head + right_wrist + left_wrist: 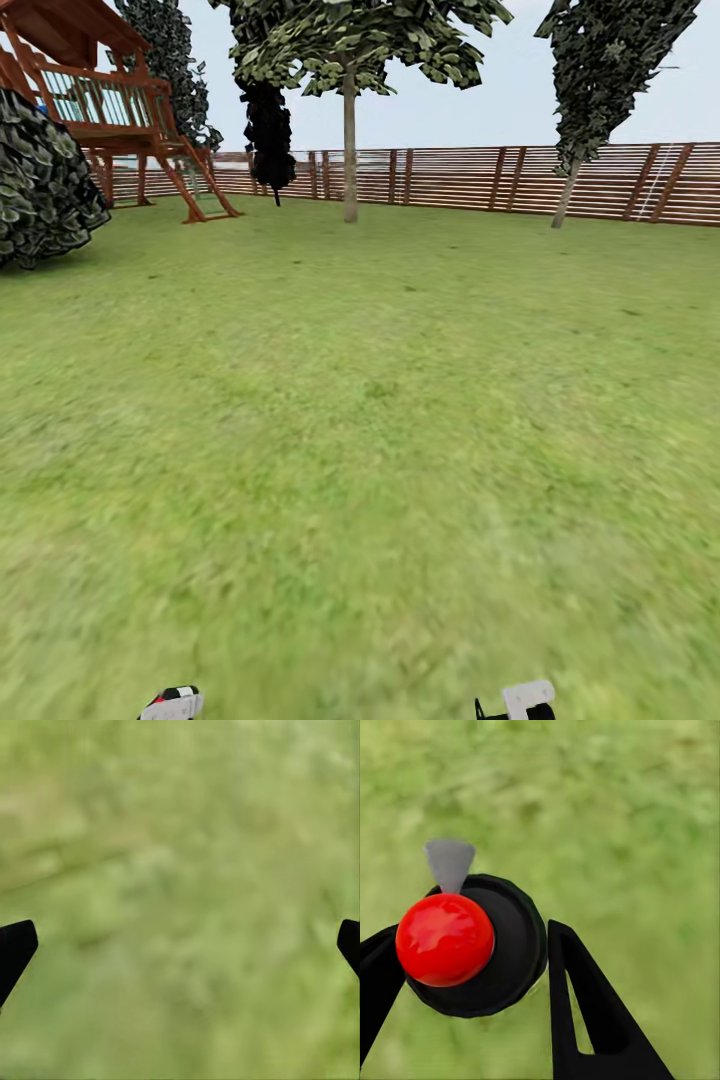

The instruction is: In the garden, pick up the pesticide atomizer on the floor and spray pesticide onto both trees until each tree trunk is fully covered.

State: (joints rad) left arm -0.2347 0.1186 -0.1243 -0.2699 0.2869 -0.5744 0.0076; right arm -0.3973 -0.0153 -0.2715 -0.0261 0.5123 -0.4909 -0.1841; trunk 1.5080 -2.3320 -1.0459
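The pesticide atomizer (pixel 502 952), a dark round bottle with a red top (pixel 444 939) and a small grey nozzle, sits between the black fingers (pixel 585 1005) of my left gripper (pixel 469 934), which is shut on it above green grass. My right gripper (pixel 186 934) is open over the lawn with nothing between its fingers. In the head view a tree with a pale trunk (pixel 349 150) and a leafy canopy stands far ahead by the fence. A second tree with a slanting pale trunk (pixel 566 195) stands at the far right. The paved floor is out of view.
A wide green lawn (pixel 380 420) stretches ahead to a brown slat fence (pixel 470 178). A wooden play tower (pixel 110 110) stands at the far left beside a dark leafy bush (pixel 40 185). A black narrow tree (pixel 268 130) stands left of the centre tree.
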